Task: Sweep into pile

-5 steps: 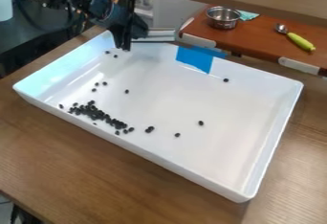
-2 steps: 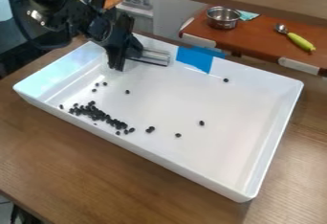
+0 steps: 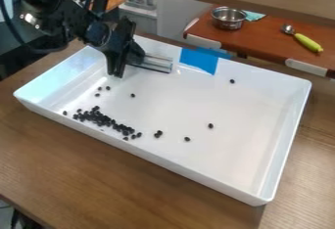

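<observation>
High slanting view over tray (image 3: 196,175)

You seem to be in a robot lab with kitchen touches: your black jointed robot arm (image 3: 72,22) hangs over a brown wood-grain worktop (image 3: 98,174), and beyond its far edge a round silver metal pot (image 3: 228,18) sits on a reddish-brown counter (image 3: 265,38).

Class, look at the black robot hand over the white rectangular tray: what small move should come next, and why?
Probably bring the hand, with its silver metal tool, toward the near-left pile of small black pieces. Most pieces lie there, near the tray's long near wall, while a few black strays lie between hand and pile.
</observation>
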You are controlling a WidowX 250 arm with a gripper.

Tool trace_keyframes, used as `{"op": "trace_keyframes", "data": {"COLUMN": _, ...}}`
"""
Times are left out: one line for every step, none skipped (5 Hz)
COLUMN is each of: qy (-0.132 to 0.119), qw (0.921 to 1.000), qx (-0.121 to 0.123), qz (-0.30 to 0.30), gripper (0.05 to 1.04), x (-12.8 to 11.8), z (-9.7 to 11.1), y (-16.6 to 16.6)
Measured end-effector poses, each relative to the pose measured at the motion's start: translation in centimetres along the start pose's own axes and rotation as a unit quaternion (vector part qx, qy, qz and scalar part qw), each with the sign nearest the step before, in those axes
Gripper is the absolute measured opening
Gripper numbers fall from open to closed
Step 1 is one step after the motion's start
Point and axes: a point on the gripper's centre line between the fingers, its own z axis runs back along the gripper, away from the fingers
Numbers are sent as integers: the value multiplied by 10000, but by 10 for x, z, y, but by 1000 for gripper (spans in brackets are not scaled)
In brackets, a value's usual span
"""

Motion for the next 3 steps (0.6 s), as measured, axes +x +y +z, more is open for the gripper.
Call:
{"op": "trace_keyframes", "data": {"qy": -125, "qw": 9996, "qx": 139, "qz": 206, "gripper": 102, "x": -8, "z": 16, "y": 15}}
{"op": "trace_keyframes", "data": {"qy": -256, "qw": 9976, "qx": 323, "qz": 561, "gripper": 102, "x": -17, "z": 31, "y": 33}}
{"op": "trace_keyframes", "data": {"qy": -303, "qw": 9951, "qx": 477, "qz": 809, "gripper": 102, "x": -24, "z": 45, "y": 47}}
